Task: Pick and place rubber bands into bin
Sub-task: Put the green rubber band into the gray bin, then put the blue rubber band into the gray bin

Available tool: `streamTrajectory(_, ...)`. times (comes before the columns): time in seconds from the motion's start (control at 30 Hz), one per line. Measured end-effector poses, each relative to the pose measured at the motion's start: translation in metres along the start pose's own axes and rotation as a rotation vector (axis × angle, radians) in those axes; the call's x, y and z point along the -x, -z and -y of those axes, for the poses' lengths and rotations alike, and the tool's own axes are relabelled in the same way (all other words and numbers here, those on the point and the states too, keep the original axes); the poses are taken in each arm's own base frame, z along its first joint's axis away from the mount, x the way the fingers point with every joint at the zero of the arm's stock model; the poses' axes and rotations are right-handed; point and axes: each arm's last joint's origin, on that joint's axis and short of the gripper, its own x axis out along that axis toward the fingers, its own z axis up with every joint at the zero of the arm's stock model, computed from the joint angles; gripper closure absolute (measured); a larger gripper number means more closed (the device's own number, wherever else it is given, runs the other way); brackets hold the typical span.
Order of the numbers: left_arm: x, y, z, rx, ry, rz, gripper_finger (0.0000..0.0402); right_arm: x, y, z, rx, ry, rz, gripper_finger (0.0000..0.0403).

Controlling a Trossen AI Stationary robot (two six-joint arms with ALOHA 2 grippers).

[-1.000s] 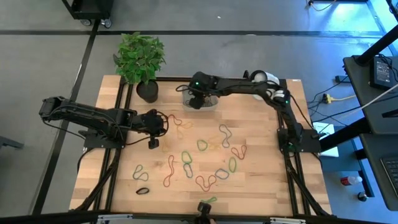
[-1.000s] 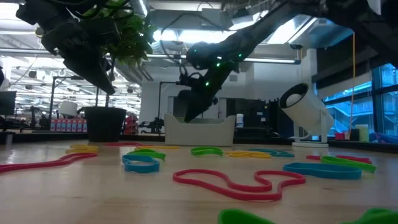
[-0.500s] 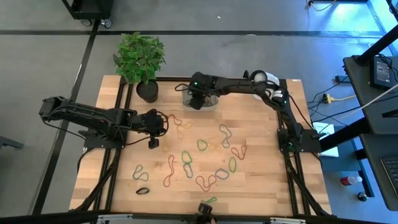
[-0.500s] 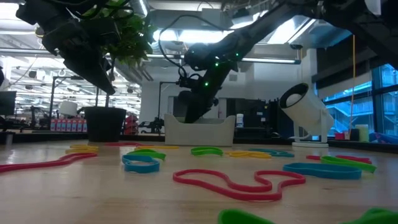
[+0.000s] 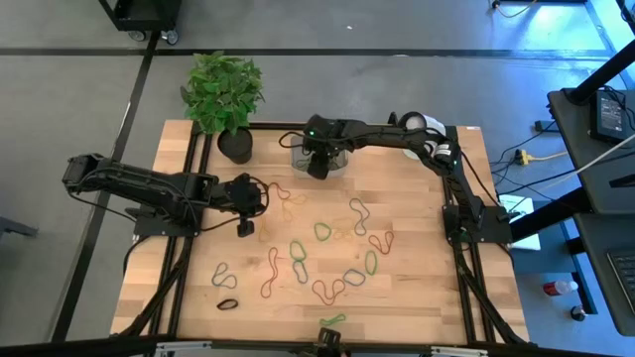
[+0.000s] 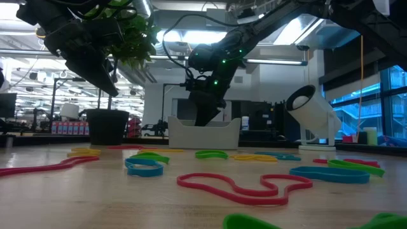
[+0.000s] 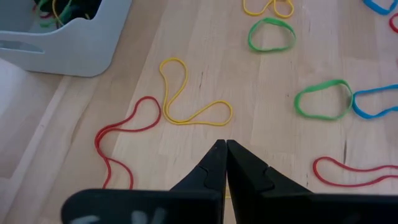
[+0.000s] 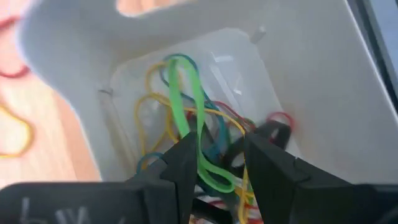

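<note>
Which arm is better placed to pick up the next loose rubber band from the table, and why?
Left, probably. The left gripper is shut, low over the table beside a yellow band and a red band. The right gripper is open over the bin, a green band between its fingers.

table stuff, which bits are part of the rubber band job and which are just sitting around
Job: rubber bands loose on the table; bin; right gripper, open over the bin; left gripper, shut above the table.
Just there: plant pot; white round lamp.
</note>
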Motion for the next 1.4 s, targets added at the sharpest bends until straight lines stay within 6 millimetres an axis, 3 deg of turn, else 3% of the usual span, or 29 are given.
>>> streamTrajectory(0.13, 0.0, 0.0, 0.0, 0.012, 0.0, 0.0, 0.0394, 0.0, -0.005, 0.001, -0.002, -0.071, 0.062, 0.0267)
streamTrajectory(0.27, 0.0, 0.0, 0.0, 0.012, 0.0, 0.0, 0.0394, 0.0, -0.005, 0.009, -0.063, 0.148, 0.045, 0.0271)
streamTrajectory(0.4, 0.0, 0.0, 0.0, 0.012, 0.0, 0.0, 0.0393, 0.0, -0.005, 0.005, 0.002, -0.085, 0.079, 0.0281)
streamTrajectory(0.63, 0.0, 0.0, 0.0, 0.013, 0.0, 0.0, 0.0393, 0.003, -0.004, 0.008, -0.018, 0.068, 0.048, 0.0306)
streamTrajectory(0.73, 0.0, 0.0, 0.0, 0.014, 0.0, 0.0, 0.0393, 0.021, -0.008, 0.006, -0.012, 0.057, 0.065, 0.0325)
streamTrajectory(0.93, 0.0, 0.001, 0.0, -0.006, 0.001, -0.012, 0.0393, 0.086, -0.001, -0.009, 0.008, 0.035, 0.098, 0.0395)
streamTrajectory(1.03, 0.0, 0.002, 0.0, -0.028, 0.0, -0.017, 0.0394, 0.119, 0.019, -0.035, 0.018, 0.003, 0.15, 0.0394)
streamTrajectory(1.1, 0.0, 0.002, 0.0, -0.042, -0.001, -0.024, 0.0395, 0.135, 0.043, -0.054, 0.018, -0.028, 0.188, 0.0398)
streamTrajectory(1.27, 0.002, 0.006, 0.001, 0.002, -0.004, -0.09, 0.04, 0.157, 0.119, -0.103, -0.043, -0.05, 0.282, 0.0399)
streamTrajectory(1.4, 0.008, 0.007, 0.01, 0.083, -0.007, -0.19, 0.0399, 0.163, 0.18, -0.129, -0.128, -0.008, 0.31, 0.04)
